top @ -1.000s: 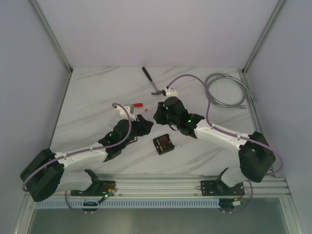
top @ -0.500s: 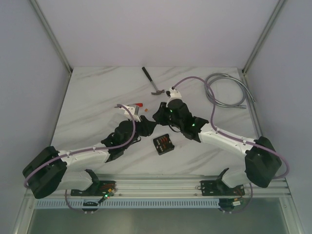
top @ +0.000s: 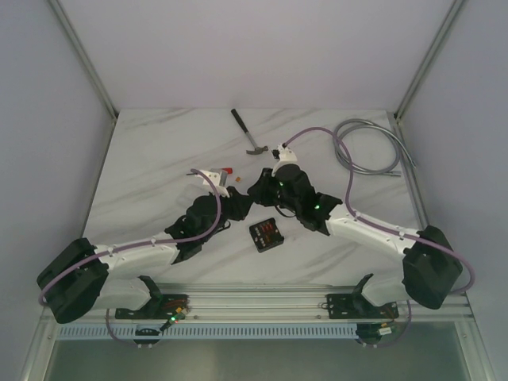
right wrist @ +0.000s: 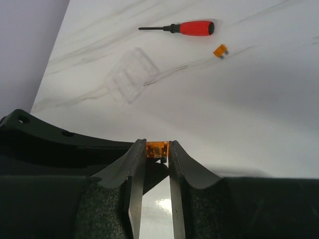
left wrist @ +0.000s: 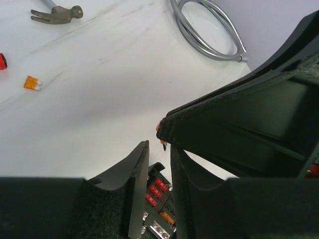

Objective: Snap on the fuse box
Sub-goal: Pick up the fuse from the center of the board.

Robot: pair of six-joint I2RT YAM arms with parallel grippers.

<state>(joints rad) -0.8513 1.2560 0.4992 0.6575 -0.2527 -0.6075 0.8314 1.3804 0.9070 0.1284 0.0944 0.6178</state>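
Observation:
The fuse box (top: 266, 234), a small black square with red fuses in its slots, lies on the table between the two arms. In the left wrist view the fuse box (left wrist: 159, 191) shows through the narrow gap of my left gripper (left wrist: 159, 147), which hovers above it with nothing between its fingers. My right gripper (right wrist: 157, 144) is shut on a small orange fuse (right wrist: 158, 149). In the top view the right gripper (top: 258, 189) sits just behind the box, close beside the left gripper (top: 238, 205).
A red-handled screwdriver (right wrist: 192, 28), a loose orange fuse (right wrist: 220, 51) and a clear plastic cover (right wrist: 132, 74) lie beyond the grippers. A hammer (top: 246, 131) rests at the back. A coiled grey hose (top: 369, 147) lies at the back right.
My left gripper's jaws have narrowed and the left arm has edged toward the right gripper. The right arm has risen slightly, still holding the fuse.

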